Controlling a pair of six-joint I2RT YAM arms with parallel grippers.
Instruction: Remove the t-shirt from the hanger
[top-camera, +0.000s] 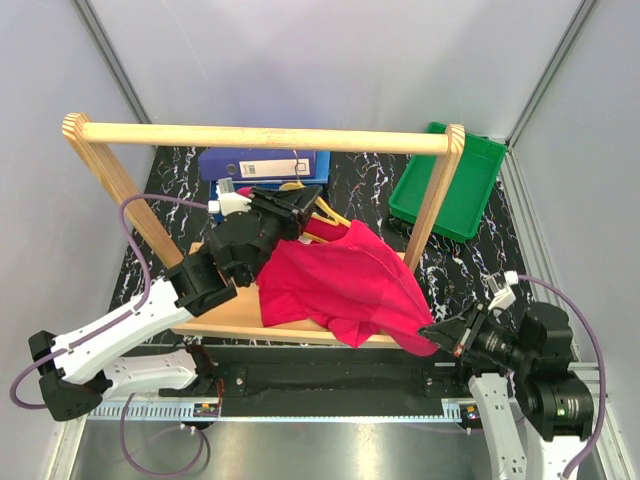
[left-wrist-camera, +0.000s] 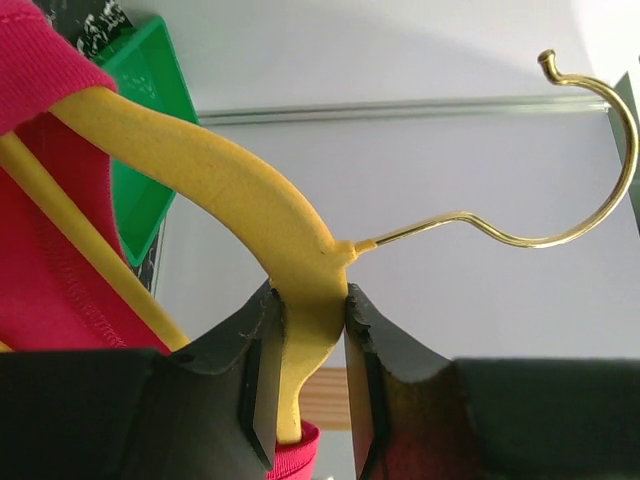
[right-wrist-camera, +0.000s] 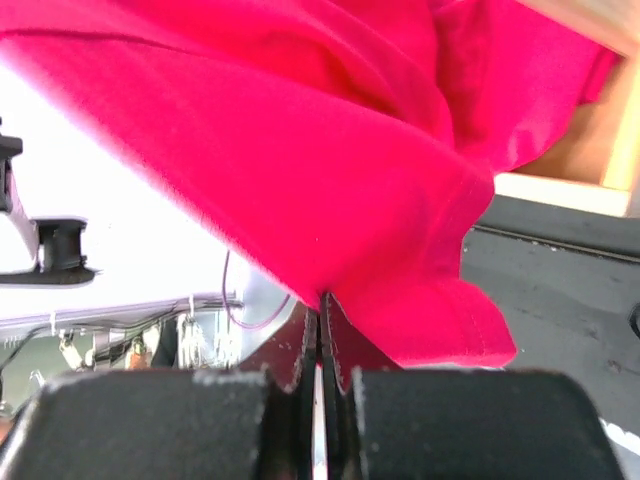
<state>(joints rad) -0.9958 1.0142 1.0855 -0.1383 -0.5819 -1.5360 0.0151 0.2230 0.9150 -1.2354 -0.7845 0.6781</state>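
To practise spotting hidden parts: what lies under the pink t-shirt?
The yellow hanger pokes out of the t-shirt at its neck; the wooden base shows beneath. The rest of the hanger is covered.
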